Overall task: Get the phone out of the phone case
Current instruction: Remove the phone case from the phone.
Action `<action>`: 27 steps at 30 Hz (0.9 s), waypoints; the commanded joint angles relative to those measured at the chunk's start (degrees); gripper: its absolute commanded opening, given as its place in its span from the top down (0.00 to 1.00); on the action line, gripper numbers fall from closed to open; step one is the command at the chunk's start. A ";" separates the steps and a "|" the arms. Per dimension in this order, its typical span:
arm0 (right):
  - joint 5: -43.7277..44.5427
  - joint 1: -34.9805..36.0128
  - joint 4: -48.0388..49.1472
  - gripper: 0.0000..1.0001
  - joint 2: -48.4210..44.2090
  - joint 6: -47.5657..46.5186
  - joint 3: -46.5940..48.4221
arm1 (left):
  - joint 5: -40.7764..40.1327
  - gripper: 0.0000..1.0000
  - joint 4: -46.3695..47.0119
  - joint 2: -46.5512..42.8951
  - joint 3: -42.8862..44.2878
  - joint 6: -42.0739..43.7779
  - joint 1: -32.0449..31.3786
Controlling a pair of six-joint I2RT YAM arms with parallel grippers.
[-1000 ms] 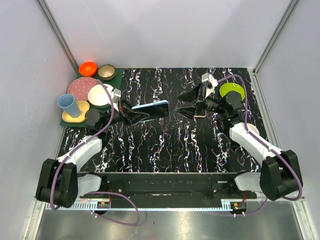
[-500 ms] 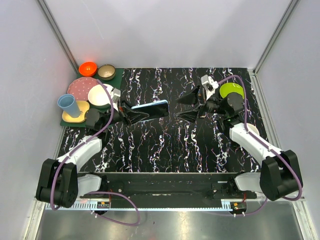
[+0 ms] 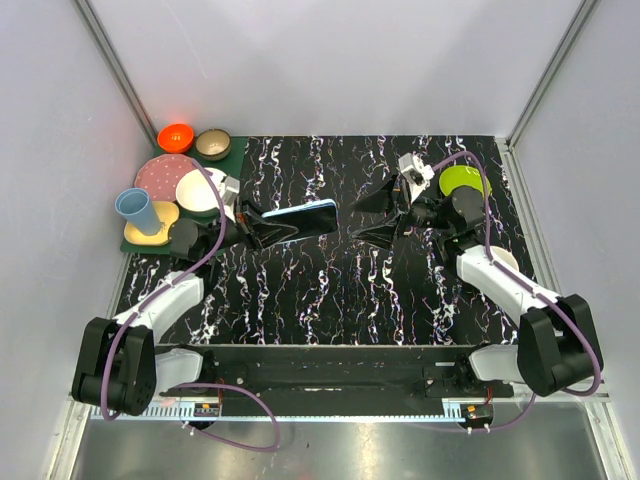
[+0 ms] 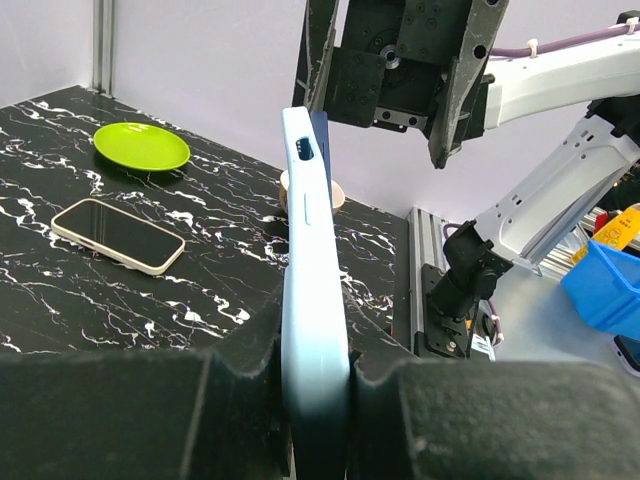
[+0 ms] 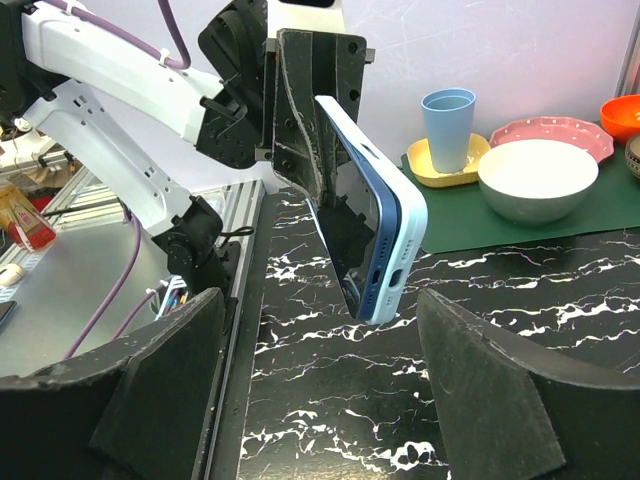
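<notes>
- Sitting far left on a green mat (image 5: 460,228): orange bowl (image 3: 176,137), brown bowl (image 3: 212,144), pink plate (image 3: 158,175), white bowl (image 3: 200,190), and a blue cup (image 3: 135,210) upright on a yellow plate (image 3: 152,224).
- left gripper (image 3: 268,228) just right of the dishes, reaching toward centre. Jaws clamped on one end of the phone case.
- phone case (image 3: 305,217): light blue, held on edge, lifted off the black marbled tabletop (image 3: 330,290), free end pointing right toward the other arm.
- phone (image 5: 352,215): dark, partly out of the case, its free end popped out.
- right gripper (image 3: 352,222) just right of the case's free end, facing it. Jaws wide apart, gripping nothing, not touching the case.
- second phone (image 4: 118,235): cream-edged, flat on the tabletop, screen up, seen from the left wrist camera. Near the right arm, hidden in the top view.
- green plate (image 3: 463,180) far right near the back edge, apart from the second phone.
</notes>
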 commanded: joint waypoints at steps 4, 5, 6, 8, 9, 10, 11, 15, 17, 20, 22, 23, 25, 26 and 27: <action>-0.78 0.29 3.48 0.17 0.83 0.64 -0.32 | -0.33 1.00 9.08 -0.86 0.38 -1.49 0.25; -0.52 0.38 3.48 0.17 0.91 0.38 -0.32 | -0.41 1.00 9.34 -0.77 0.37 -1.75 0.34; 0.01 0.56 3.56 0.17 1.00 0.29 -0.41 | -0.24 1.00 10.04 -0.60 0.37 -2.27 0.25; 0.89 0.91 3.83 0.17 1.53 0.12 -0.58 | 0.03 1.00 10.84 -0.42 0.29 -2.80 0.25; 2.20 0.91 4.00 0.17 1.97 0.20 -0.93 | 0.29 1.00 11.80 -0.16 0.20 -3.42 0.25; 2.82 1.00 4.35 0.17 2.06 0.38 -1.02 | 0.47 1.00 12.42 -0.07 0.20 -3.86 0.25; 3.44 1.08 5.05 0.17 2.32 0.55 -1.20 | 0.55 1.00 12.86 0.11 0.20 -4.21 0.25; 6.94 1.00 5.76 0.18 2.76 1.08 -1.46 | 1.17 1.00 15.23 0.63 0.20 -6.32 0.08; 8.27 1.08 5.50 0.18 2.67 0.12 -1.72 | 1.43 1.00 15.76 0.81 0.28 -6.93 -0.27; 9.51 1.00 4.71 0.18 2.32 -0.76 -1.90 | 2.22 1.00 16.47 0.72 0.37 -7.38 -0.98; 9.86 1.00 4.27 0.18 2.41 -1.38 -1.90 | 2.58 1.00 17.17 0.64 0.46 -7.73 -1.50; 9.86 1.00 4.27 0.18 2.41 -1.47 -1.90 | 2.66 1.00 17.17 0.63 0.38 -7.90 -1.68; 9.77 1.00 4.18 0.18 2.67 -1.64 -1.90 | 2.93 1.00 17.17 0.63 0.46 -7.82 -2.12; 9.60 0.91 4.18 0.18 2.85 -1.56 -1.81 | 2.93 1.00 17.17 0.55 0.46 -7.82 -2.21; 9.51 1.00 4.18 0.18 3.02 -1.56 -1.81 | 3.01 1.00 17.26 0.46 0.55 -7.82 -2.29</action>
